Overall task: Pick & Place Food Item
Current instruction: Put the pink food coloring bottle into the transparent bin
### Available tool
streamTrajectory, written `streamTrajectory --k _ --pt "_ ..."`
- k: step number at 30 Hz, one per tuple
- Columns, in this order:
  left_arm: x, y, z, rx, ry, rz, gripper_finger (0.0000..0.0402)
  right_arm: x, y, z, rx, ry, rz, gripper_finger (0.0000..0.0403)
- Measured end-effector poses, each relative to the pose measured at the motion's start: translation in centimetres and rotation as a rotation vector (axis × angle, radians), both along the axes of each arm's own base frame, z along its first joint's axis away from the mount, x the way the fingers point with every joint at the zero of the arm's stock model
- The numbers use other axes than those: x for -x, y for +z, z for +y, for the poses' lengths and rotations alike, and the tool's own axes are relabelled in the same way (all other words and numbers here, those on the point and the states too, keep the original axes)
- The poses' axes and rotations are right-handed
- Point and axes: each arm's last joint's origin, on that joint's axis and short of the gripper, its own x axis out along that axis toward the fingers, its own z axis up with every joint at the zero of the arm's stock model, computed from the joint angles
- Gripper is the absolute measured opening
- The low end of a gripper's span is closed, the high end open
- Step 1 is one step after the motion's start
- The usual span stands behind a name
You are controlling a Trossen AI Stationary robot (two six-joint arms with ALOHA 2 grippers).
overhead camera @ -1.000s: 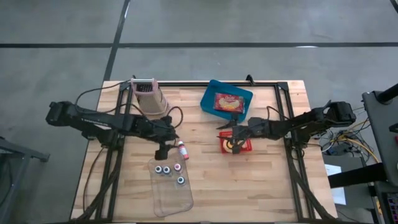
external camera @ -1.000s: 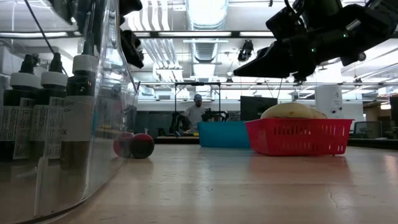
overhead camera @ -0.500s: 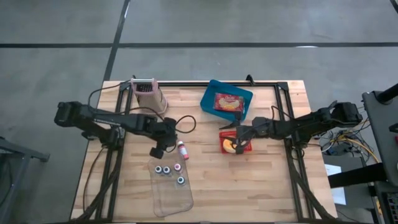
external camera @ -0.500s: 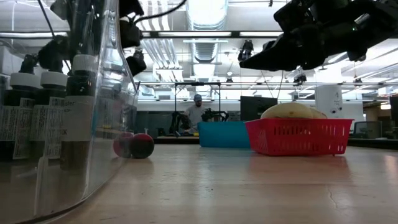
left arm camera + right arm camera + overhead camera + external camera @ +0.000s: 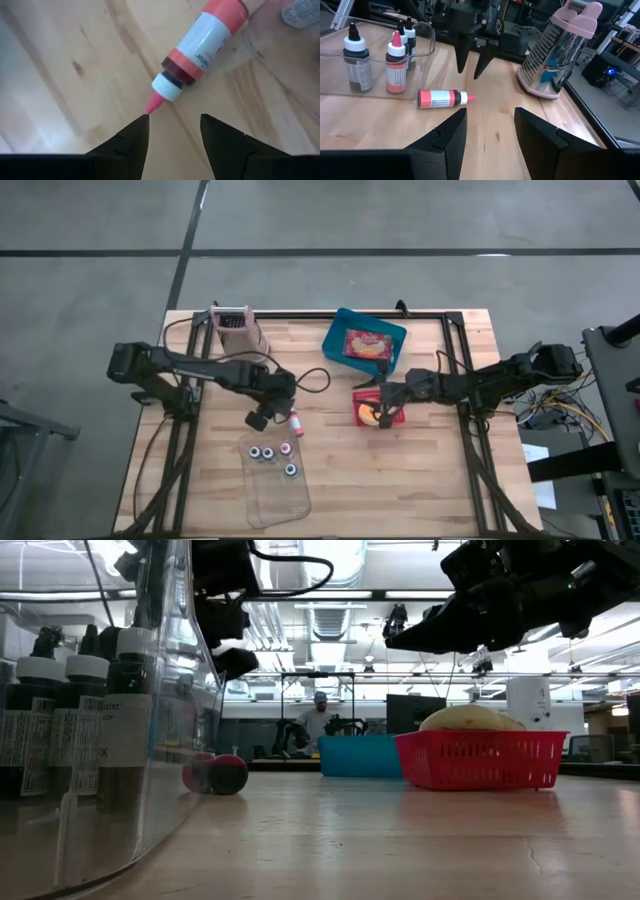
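Bottle (red, lying flat on the table, nozzle toward the fingers): just beyond the left gripper, jaws spread, empty. Right gripper spread over the red basket, holding nothing.

Fallen pink bottle: label print partly legible, approx "...ulter"; other bottle labels too small to read.
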Motion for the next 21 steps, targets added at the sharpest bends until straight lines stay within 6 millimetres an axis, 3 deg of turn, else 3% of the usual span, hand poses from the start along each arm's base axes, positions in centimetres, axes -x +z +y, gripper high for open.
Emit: streamTrajectory --k 21 --pt "-2.1 -2.1 -0.1 0.055 -0.104 0.039 0.0178 0.0 -0.1 -0.1 0.009 -0.024 0.006 0.016"
